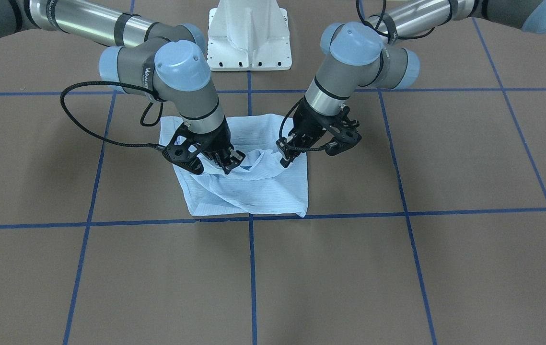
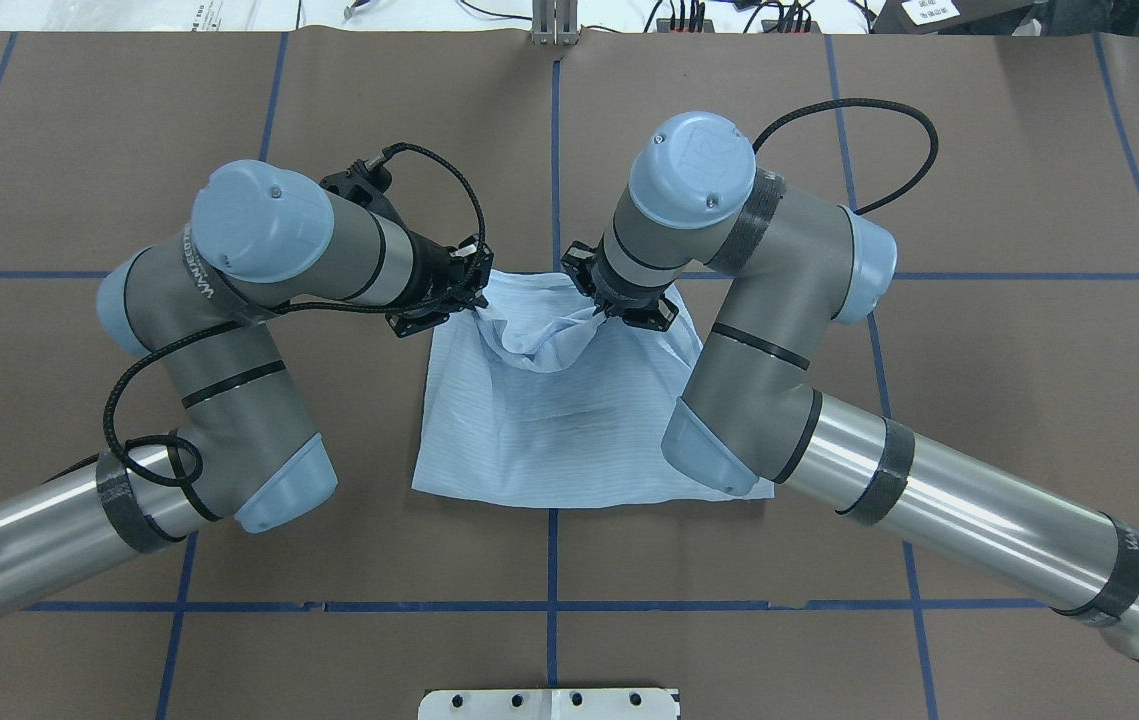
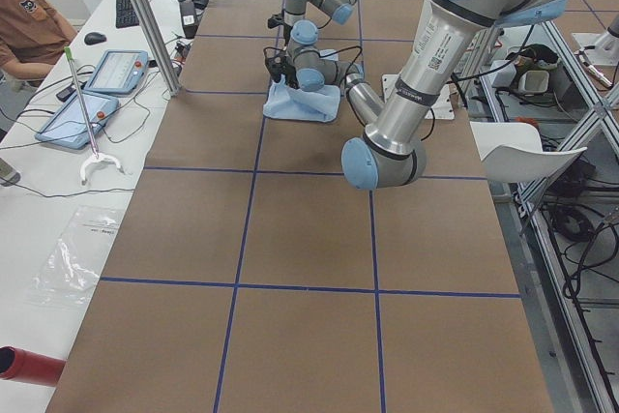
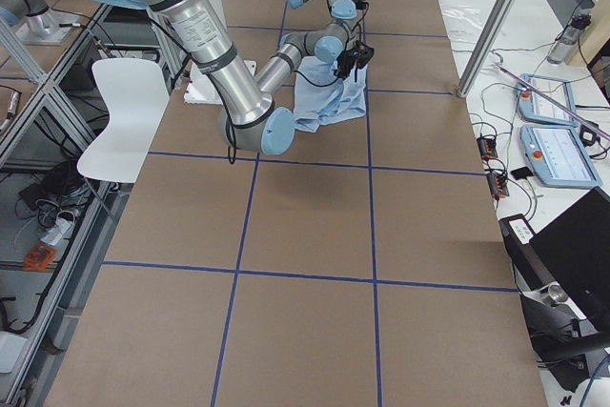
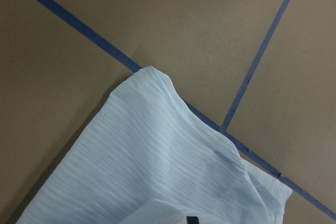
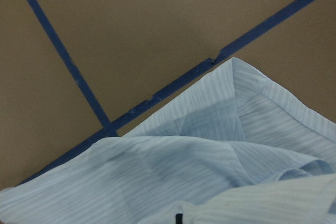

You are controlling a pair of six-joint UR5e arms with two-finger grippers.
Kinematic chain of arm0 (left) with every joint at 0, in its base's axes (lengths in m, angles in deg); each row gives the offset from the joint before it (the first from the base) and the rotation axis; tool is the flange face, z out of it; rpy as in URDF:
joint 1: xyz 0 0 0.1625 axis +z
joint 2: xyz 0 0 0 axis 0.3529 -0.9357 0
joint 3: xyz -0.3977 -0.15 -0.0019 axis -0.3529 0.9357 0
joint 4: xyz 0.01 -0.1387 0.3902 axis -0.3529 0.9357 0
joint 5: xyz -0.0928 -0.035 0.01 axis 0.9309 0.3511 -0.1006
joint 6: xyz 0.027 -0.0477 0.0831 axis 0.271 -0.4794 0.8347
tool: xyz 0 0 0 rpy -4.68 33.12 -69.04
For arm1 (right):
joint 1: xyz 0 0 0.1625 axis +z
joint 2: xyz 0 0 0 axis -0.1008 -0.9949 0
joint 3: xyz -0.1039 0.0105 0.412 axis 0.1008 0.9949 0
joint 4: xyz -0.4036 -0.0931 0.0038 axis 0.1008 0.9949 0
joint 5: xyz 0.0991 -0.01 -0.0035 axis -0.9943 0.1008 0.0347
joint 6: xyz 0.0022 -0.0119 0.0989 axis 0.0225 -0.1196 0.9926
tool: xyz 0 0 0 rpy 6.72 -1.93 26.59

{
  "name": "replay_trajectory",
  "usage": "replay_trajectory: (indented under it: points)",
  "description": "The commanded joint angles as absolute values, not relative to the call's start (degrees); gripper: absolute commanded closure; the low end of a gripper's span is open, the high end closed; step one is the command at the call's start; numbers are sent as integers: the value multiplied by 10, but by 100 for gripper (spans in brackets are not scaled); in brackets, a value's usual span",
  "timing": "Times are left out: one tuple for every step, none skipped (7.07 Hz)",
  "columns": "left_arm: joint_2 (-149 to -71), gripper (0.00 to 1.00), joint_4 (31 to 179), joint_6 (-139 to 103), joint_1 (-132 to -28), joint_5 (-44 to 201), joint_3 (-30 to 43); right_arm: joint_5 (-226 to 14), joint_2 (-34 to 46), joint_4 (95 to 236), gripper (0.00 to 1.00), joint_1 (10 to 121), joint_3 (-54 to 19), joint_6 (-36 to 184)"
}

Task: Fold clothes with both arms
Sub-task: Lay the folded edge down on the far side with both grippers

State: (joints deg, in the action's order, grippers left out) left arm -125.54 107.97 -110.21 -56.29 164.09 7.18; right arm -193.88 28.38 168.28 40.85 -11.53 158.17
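We found the shirt [image 1: 253,196] lying folded on the table [image 1: 445,268], in front of the white pedestal base [image 1: 249,43]. Our left gripper [image 1: 285,155] and right gripper [image 1: 232,162] were each clenched on its bunched upper layer.

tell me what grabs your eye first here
A light-blue shirt lies folded in a rough square at the middle of the brown table, which is marked with a blue tape grid. The left arm and right arm bend in over it; the left pincer and right pincer each pinch cloth near its side away from the robot, raising a bunched ridge between them.
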Motion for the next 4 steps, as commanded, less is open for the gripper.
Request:
replay_trajectory:
  points:
    - [-1259, 100, 1102, -1101, -577, 1641, 36, -1940, 284, 1665, 100, 409, -91, 1582]
    - [-1260, 100, 1106, -1101, -580, 1641, 27, -1940, 284, 1665, 100, 410, -90, 1582]
    - [-1263, 100, 1105, -1091, -583, 1641, 25, -1940, 285, 1665, 100, 412, -90, 1582]
    - [-1264, 100, 1106, -1089, -584, 1641, 21, -1940, 287, 1664, 100, 415, -90, 1581]
